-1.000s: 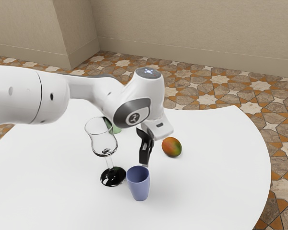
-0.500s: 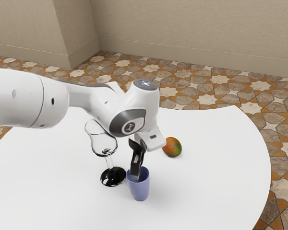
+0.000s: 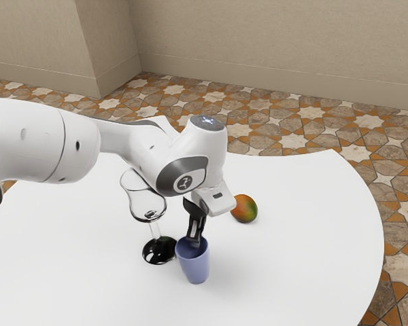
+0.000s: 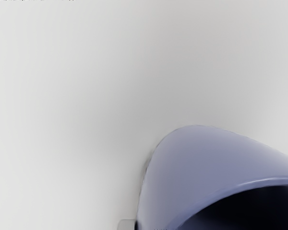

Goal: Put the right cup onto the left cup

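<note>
In the exterior view the gripper (image 3: 194,242) is at the far rim of the blue-violet cup (image 3: 196,266), its lower end reaching into the mouth. The cup stands on the white table (image 3: 285,272), leaning slightly. The wrist view has the cup (image 4: 201,163) close under the hand, its dark opening partly in view, and a small grey piece of the gripper (image 4: 127,224) beside its outer wall. I cannot tell how firmly the gripper bears on the cup. The arm covers the spot behind the wine glass.
A clear wine glass (image 3: 147,204) with a black base (image 3: 159,250) stands just beside the cup, toward the exterior view's left. An orange-green mango (image 3: 245,208) lies behind the cup, toward the exterior view's right. The table's curved edge runs farther out on that side.
My hand has come down and toward the exterior view's left, to the cup. The cup has shifted slightly that way and tipped a little. The arm now covers a green thing seen earlier behind the glass.
</note>
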You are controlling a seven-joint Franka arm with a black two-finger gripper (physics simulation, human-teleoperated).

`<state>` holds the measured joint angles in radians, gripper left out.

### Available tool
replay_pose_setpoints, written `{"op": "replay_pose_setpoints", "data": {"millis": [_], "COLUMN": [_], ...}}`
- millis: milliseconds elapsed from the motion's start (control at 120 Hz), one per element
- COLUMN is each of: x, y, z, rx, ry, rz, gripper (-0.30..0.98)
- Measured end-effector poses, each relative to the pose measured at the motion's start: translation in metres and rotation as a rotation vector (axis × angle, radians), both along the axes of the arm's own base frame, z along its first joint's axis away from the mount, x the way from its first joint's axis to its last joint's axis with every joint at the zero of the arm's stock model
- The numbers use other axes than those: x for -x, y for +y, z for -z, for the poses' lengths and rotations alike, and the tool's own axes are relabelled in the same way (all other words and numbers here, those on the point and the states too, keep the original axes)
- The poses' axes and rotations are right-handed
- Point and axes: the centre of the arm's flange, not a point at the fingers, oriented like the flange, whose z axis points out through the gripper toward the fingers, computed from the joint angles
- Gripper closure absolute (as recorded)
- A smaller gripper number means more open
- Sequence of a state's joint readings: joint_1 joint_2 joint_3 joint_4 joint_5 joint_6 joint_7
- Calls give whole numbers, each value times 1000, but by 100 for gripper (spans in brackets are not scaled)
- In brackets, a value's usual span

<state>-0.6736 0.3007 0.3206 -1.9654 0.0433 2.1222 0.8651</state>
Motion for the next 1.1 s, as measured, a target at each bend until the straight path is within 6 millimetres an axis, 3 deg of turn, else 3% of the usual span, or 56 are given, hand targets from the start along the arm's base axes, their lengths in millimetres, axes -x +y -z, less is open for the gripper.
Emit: {"op": "replay_pose_setpoints", "data": {"millis": [192,308,408,508,783,900,975,1100], "x": [-5,-32,-51,-69,-96,-107,-115,-137], "y": [-3,-13,-6,30,125,161,190,219], "z": [-10,-52,-82,-102,-135,-163,-171,-176], "rx": [11,27,26,14,-63,-97,-123,-152], "ry": [-43,-146,-199,-218,-234,-274,-286,-302], "rz": [14,38,32,-25,-134,-162,-187,-200], "gripper": [77,78,78,78,78,78,79,79]}}
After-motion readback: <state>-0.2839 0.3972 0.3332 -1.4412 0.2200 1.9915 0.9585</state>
